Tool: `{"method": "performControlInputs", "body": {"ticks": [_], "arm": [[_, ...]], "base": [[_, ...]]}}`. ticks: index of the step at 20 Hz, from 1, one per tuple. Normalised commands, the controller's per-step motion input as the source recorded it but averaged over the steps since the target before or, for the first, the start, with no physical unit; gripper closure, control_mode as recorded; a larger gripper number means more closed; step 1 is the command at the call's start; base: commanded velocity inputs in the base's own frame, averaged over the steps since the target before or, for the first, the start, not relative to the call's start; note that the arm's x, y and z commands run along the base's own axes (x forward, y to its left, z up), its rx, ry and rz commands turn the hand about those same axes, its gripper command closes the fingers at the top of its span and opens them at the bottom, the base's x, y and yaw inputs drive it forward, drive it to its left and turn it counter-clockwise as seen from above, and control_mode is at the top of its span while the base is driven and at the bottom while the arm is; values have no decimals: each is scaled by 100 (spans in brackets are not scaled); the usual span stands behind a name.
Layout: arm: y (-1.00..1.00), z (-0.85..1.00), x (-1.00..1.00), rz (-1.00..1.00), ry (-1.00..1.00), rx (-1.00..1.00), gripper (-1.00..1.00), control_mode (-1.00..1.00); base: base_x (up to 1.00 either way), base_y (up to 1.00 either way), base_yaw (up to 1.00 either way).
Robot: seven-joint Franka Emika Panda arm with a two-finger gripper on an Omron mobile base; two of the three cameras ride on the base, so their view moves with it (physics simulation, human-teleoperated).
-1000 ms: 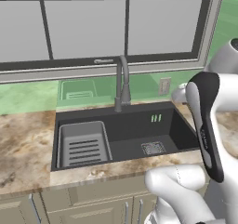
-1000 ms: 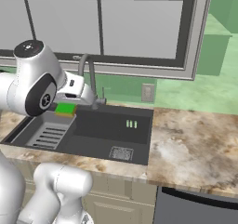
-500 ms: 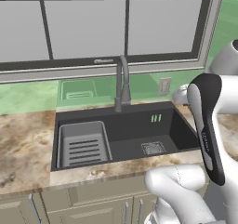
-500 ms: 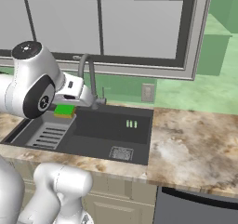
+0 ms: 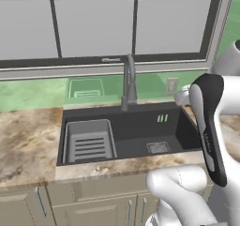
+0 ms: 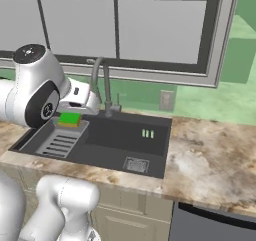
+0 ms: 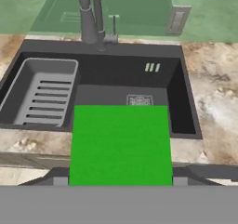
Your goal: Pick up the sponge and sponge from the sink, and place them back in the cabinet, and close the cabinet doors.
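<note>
Counter [image 6: 210,157]: mottled brown stone around the black sink [image 5: 140,136]
Far wall: green, window above
Gripper [image 7: 120,183]: fingers pinching the green-topped sponge [image 7: 120,144] above the sink

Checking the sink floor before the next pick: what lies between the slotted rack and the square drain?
Nothing: in the hand view, bare black floor runs from the rack to the drain.

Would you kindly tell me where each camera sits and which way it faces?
Left base view: behind the arm's left, looking down at the sink; the white arm rises at right.
Right base view: behind the arm's right, same sink and faucet; the arm crosses at left, green sponge beneath it.
Hand view: on the hand, looking along the pincer, shut on the sponge above the sink.
All share the sink.
</note>
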Motion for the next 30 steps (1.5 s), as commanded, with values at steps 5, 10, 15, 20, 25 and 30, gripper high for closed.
{"method": "performControlInputs", "body": {"ticks": [5,10,15,20,25,30], "arm": [[0,0,0,0,0,0,100,100],[0,0,0,0,0,0,100,100],[0,0,0,0,0,0,100,100],[0,0,0,0,0,0,100,100],[0,0,0,0,0,0,100,100],[0,0,0,0,0,0,100,100]], "base": [[-30,9,36],[-8,2,45],[-2,3,43],[-5,3,40],[-4,0,42],[-7,0,45]]}}
